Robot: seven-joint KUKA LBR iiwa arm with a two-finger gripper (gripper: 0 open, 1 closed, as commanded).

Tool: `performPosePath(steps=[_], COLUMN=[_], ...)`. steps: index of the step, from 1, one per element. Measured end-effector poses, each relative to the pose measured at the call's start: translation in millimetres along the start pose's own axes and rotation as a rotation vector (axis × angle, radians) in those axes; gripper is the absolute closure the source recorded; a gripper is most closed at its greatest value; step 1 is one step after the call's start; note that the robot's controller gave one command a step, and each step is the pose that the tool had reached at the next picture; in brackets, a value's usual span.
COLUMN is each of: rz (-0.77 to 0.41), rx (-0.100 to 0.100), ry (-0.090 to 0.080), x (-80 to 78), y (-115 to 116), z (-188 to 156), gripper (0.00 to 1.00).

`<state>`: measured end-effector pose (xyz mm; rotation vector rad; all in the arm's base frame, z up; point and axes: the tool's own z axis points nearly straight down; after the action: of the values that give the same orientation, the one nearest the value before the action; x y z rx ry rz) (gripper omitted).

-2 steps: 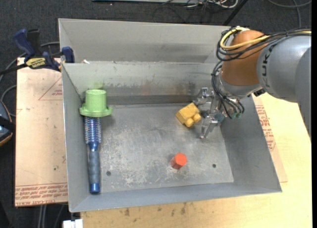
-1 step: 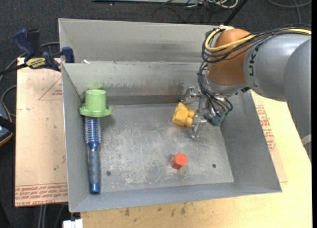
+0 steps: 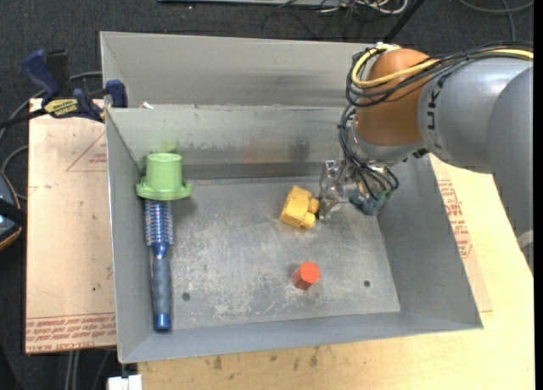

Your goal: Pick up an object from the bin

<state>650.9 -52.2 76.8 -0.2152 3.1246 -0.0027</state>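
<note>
My gripper (image 3: 327, 200) sits just beside the yellow block (image 3: 299, 208); jaw state I cannot tell. I should centre over it before closing.

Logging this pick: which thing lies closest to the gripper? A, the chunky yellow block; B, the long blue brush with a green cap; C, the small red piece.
A: the gripper sits right beside the yellow block mid-bin; the red piece and the blue brush lie farther off.
</note>
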Motion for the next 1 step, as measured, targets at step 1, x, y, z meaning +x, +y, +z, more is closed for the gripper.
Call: performPosePath(steps=[1], rz=[0.0], rx=[0.0], ry=[0.0], x=[0.0], y=[0.0], z=[0.0], gripper=[0.0])
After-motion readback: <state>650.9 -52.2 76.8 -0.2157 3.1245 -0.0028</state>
